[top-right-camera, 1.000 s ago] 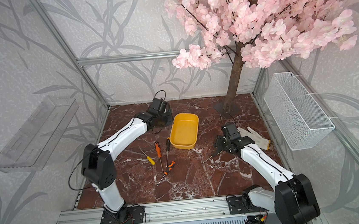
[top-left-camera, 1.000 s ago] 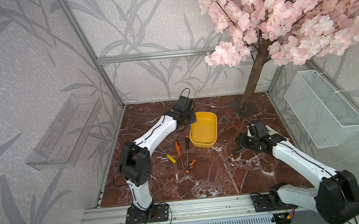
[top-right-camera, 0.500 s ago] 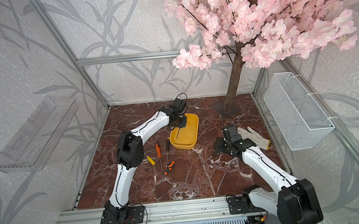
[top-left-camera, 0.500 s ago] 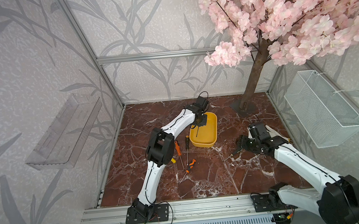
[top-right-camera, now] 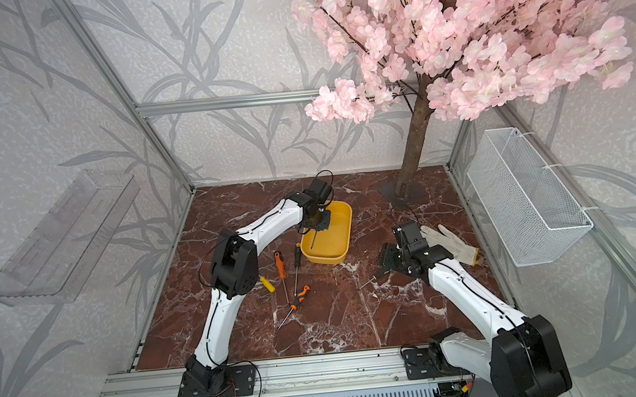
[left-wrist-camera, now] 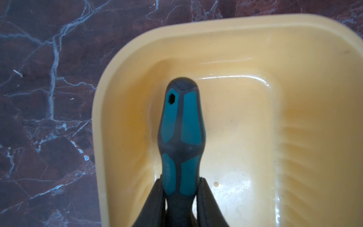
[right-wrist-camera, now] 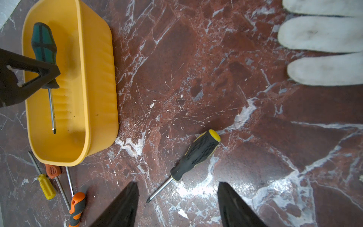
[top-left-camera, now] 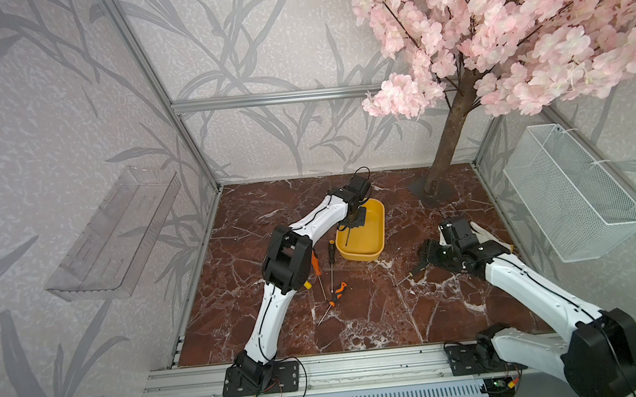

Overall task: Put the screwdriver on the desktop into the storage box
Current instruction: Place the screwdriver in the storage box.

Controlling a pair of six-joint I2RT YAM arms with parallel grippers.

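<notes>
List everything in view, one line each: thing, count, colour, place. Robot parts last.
storage box: 1, yellow, mid-desktop
teal screwdriver: 1, teal-black, held over storage box
orange screwdriver, black screwdriver, yellow screwdriver, orange-black screwdriver: 1 each, desktop beside storage box
black-yellow screwdriver: 1, desktop before right gripper
glove: 1, white, desktop by right arm
tree: 1, pink blossoms, far corner
wire basket: 1, white, right wall
clear tray: 1, left wall
desktop: 1, red-brown marble
left gripper: fingers shut on teal screwdriver
right gripper: fingers open, empty
</notes>
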